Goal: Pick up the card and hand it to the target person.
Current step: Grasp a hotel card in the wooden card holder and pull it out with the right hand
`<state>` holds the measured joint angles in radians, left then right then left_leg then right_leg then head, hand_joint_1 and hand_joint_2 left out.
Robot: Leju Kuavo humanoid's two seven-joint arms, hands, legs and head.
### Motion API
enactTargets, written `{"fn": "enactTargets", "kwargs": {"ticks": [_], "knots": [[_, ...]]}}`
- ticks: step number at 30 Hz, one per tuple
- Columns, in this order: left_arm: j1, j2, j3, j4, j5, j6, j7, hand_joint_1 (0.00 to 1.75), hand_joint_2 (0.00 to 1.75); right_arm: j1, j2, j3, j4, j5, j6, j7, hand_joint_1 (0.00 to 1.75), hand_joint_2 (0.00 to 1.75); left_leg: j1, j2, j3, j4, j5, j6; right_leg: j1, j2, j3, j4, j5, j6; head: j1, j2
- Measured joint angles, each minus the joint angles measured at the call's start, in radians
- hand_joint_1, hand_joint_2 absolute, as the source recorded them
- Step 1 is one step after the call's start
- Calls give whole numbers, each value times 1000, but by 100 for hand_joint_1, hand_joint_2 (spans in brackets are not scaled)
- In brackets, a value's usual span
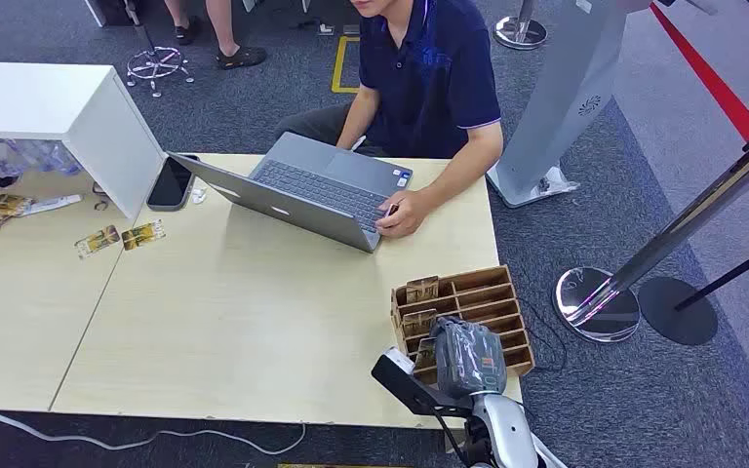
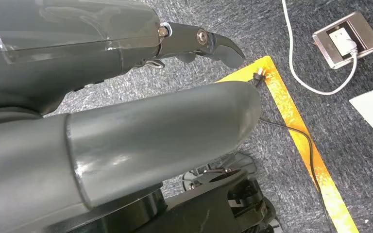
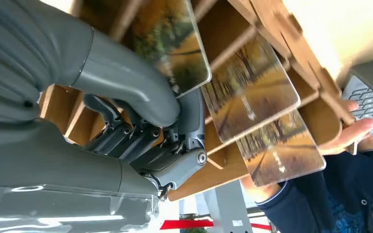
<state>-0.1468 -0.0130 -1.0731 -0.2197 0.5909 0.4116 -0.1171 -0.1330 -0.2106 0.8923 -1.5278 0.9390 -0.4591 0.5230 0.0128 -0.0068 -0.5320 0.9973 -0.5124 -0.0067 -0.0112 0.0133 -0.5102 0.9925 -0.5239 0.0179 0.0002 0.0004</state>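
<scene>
A wooden card rack [image 1: 488, 297] stands at the table's near right corner with a few autumn-picture cards upright in its slots. My right hand [image 1: 468, 356] is down over the rack's near end. In the right wrist view its thumb [image 3: 126, 87] lies on the face of the nearest card [image 3: 175, 43] and dark fingers [image 3: 189, 126] curl behind it, pinching it while it still sits in the rack [image 3: 281, 43]. Two more cards [image 3: 250, 92] stand beyond. The person [image 1: 429, 68] sits across the table, one hand [image 1: 402, 214] on a laptop. My left hand [image 2: 175, 131] hangs above the floor, holding nothing.
A grey open laptop [image 1: 302, 190] sits mid-table with a phone [image 1: 171, 182] beside it. Two loose cards [image 1: 98, 241] lie at the left near a white box [image 1: 49, 102]. A stanchion base [image 1: 600, 302] stands right of the table. Yellow floor tape [image 2: 296, 121] and a floor socket [image 2: 347, 39] lie below.
</scene>
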Motion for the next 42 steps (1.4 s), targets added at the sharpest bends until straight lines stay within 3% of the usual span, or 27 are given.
{"fn": "enactTargets", "kwargs": {"ticks": [35,42], "knots": [[4,1,0,0,0,0,-9,0,0,5,-48,-61,-166,51,-75,16,175,175,0,0,0,0,0,0,0,0,0,0,0,0,0,0],[-1,0,0,0,-16,-10,0,0,0,-38,-51,-119,-212,-22,-100,-20,175,175,0,0,0,0,0,0,0,0,0,0,0,0,0,0]]}}
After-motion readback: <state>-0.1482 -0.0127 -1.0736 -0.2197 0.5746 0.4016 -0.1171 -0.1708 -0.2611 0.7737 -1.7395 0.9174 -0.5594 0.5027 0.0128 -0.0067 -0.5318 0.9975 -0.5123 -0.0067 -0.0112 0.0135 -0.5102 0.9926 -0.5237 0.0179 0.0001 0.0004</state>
